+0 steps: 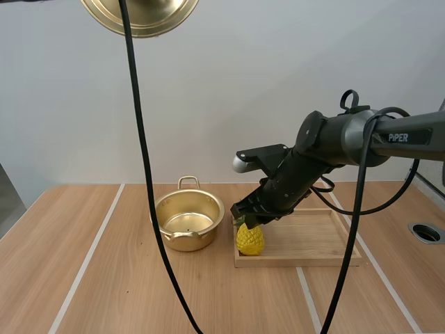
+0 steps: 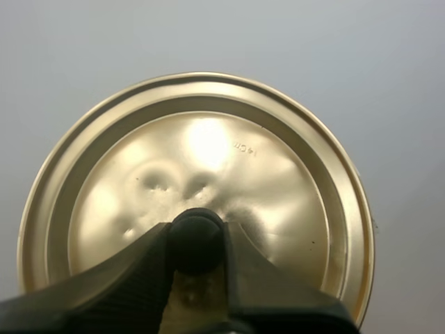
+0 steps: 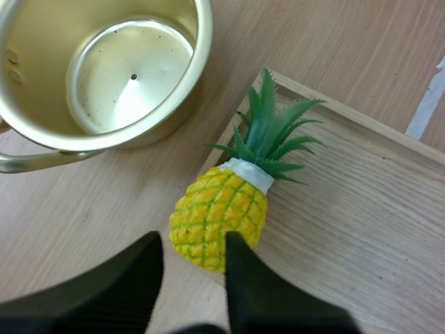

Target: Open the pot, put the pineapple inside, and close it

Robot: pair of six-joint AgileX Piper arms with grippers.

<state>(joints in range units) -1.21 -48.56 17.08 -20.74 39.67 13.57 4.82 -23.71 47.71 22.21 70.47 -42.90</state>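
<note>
Our left tool (image 2: 198, 245) is clamped on the knob (image 2: 197, 235) of the lid (image 2: 285, 174) and holds it high above the surface (image 1: 69, 264). Our right tool (image 3: 193, 245) hangs with its fingers apart astride the base of the pineapple (image 3: 219, 212), not pinching it. The fruit sits at the corner of the tray (image 3: 361, 209) nearest the pot (image 3: 203, 49). We judge the pick is in hand: next we lower, close on the fruit and carry it over the pot. Beyond, the pot stands open and empty beside the tray, which carries just the pineapple.
</note>
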